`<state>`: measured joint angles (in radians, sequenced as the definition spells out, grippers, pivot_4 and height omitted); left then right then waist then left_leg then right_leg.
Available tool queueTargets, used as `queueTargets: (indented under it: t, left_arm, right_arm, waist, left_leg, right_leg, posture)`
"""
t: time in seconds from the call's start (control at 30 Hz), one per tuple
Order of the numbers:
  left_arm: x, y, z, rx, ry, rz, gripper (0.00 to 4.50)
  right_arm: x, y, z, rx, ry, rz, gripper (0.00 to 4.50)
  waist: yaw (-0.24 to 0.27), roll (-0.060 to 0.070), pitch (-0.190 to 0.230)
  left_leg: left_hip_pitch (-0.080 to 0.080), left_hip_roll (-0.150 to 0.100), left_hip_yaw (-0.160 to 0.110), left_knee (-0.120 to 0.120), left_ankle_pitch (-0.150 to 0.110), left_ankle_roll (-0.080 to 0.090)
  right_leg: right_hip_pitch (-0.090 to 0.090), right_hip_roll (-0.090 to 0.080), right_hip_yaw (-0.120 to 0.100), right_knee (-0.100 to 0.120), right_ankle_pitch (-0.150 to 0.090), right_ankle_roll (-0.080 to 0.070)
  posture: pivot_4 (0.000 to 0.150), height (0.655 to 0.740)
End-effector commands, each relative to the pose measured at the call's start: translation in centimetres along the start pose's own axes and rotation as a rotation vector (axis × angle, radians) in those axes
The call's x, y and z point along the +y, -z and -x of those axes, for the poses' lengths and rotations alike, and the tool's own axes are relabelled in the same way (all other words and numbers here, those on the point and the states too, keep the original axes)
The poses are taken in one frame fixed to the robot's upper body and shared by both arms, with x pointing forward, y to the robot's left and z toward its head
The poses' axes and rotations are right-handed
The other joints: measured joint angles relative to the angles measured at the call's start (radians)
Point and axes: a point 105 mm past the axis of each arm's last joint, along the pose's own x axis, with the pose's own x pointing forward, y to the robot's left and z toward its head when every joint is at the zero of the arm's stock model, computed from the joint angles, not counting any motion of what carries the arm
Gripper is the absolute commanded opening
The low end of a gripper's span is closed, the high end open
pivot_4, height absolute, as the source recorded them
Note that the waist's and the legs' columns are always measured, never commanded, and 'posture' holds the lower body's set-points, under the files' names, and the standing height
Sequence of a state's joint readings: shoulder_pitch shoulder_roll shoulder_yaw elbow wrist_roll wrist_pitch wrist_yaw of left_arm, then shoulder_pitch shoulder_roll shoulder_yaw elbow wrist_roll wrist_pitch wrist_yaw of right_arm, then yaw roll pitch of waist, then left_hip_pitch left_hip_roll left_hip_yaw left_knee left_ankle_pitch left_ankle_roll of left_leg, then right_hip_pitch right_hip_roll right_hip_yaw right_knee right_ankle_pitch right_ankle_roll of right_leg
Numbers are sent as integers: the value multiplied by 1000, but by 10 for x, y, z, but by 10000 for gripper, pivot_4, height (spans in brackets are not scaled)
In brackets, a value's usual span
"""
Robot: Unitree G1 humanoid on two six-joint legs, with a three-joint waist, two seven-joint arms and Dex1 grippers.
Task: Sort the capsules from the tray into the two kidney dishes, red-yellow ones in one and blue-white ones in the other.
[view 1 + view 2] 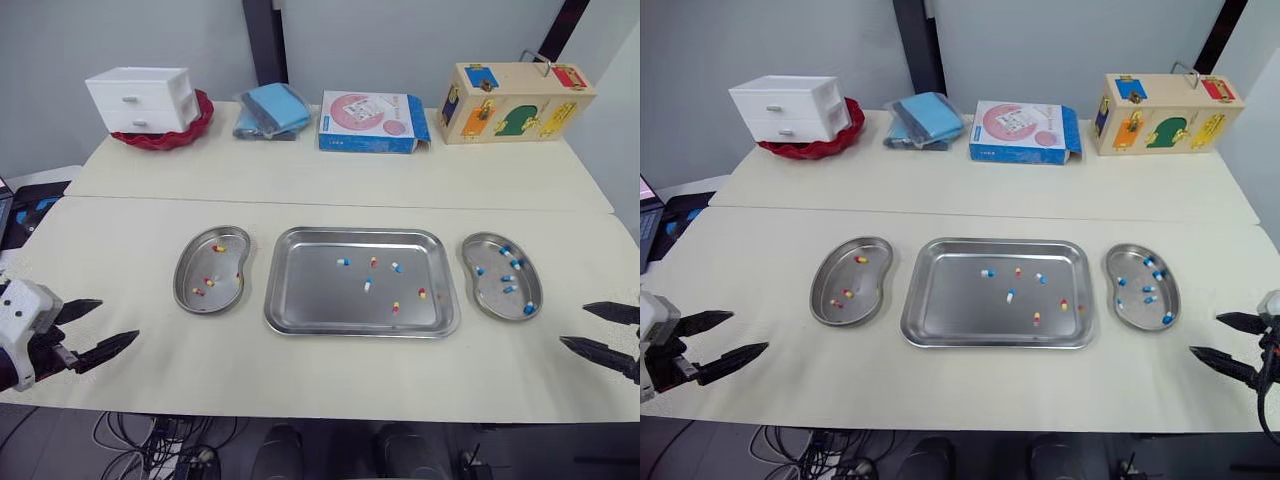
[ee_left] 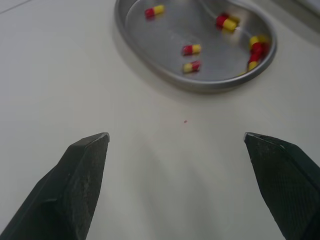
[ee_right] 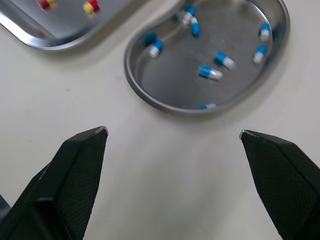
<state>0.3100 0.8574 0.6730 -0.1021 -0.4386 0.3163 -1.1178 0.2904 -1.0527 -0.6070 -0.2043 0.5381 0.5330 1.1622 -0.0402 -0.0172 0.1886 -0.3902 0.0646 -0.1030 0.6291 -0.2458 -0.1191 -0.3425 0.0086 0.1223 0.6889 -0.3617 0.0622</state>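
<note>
Tray: a steel tray [image 1: 305,295] lies in the middle of the near table [image 1: 300,385], between the two kidney dishes.
Loose in tray: a few blue-white capsules [image 1: 343,262] and a few red-yellow capsules [image 1: 421,294], scattered over the tray's right half and apart from one another.
Left dish [image 1: 195,268]: just beside the tray on the robot's left, with only red-yellow ones inside, spread over its floor.
Right dish [image 1: 487,295]: just beside the tray on the robot's right, with only blue-white ones inside.
Left gripper [image 1: 118,320]: low at the near left edge of the table, fingers spread wide with nothing between them, pointing toward the left dish and well short of it.
Right gripper [image 1: 574,325]: at the near right edge, fingers likewise wide apart and empty, near the right dish without touching it.
Far side: a white drawer unit [image 1: 142,100] sits in a red bowl [image 1: 198,125]. Beside it, in a row, are a folded blue cloth [image 1: 272,110], a blue and pink carton [image 1: 372,122] and a wooden latch box [image 1: 515,100].
</note>
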Motion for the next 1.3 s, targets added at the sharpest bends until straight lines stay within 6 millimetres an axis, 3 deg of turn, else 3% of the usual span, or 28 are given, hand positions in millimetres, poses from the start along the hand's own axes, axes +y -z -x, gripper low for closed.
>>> queueTargets:
  t: [0.03,0.23,0.37,0.57,0.9,1.03,1.13,1.23,1.3]
  left_arm:
    - [-32,-15,-5,-145,70,-4,44716]
    - [-78,-9,-13,-269,135,21,44716]
    - [-100,-5,-26,-387,135,17,44716]
    - [-115,-3,-37,-527,103,35,44716]
    - [-138,-5,-33,-629,203,32,44716]
    - [-143,-5,-31,-672,182,41,44716]
    - [-149,-1,-31,-679,187,44,45000]
    - [-149,-1,-30,-692,170,53,45000]
    - [-148,-2,-31,-706,155,50,45000]
  right_arm:
    - [16,-46,-12,-97,-89,64,45000]
    - [38,-102,-40,-247,-228,145,45000]
    - [57,-130,-73,-334,-318,217,45000]
    - [74,-131,-129,-219,-402,276,45000]
    - [91,-154,-213,-136,-406,383,45000]
    - [97,-162,-233,-151,-396,408,45000]
    - [99,-162,-243,-149,-391,426,38625]
    - [101,-159,-251,-130,-391,447,29087]
    - [100,-158,-256,-119,-378,453,29087]
  waist:
    - [-9,0,0]
    - [-14,-1,0]
    - [-6,-1,0]
    - [0,-1,-1]
    - [-11,-1,-1]
    - [-14,-1,-1]
    - [-13,-1,-1]
    - [-15,-1,-1]
    - [-16,-1,-1]
  left_leg:
    - [0,0,0,0,0,0]
    - [1,0,0,1,0,0]
    - [0,0,-1,2,0,0]
    - [-1,0,-2,2,0,0]
    - [-4,0,-2,2,0,0]
    - [-8,0,-2,2,0,0]
    - [-8,0,-3,3,0,0]
    - [-8,0,-3,3,0,0]
    - [-8,0,-3,3,0,0]
  right_leg:
    - [0,0,0,0,0,0]
    - [1,0,0,0,0,0]
    - [1,0,0,-1,1,1]
    - [-1,0,-1,-1,1,1]
    - [-7,0,-1,3,1,0]
    - [-10,0,-2,4,1,0]
    - [-10,0,-2,5,1,0]
    - [-10,0,-2,6,1,0]
    - [-11,0,-2,7,1,0]
  posture:
    - [1500,7400]
    - [1500,7400]
    - [1500,7400]
    - [1500,7400]
    - [1500,7400]
    - [1500,7400]
    - [1500,7400]
    - [1500,7400]
    - [1500,7400]
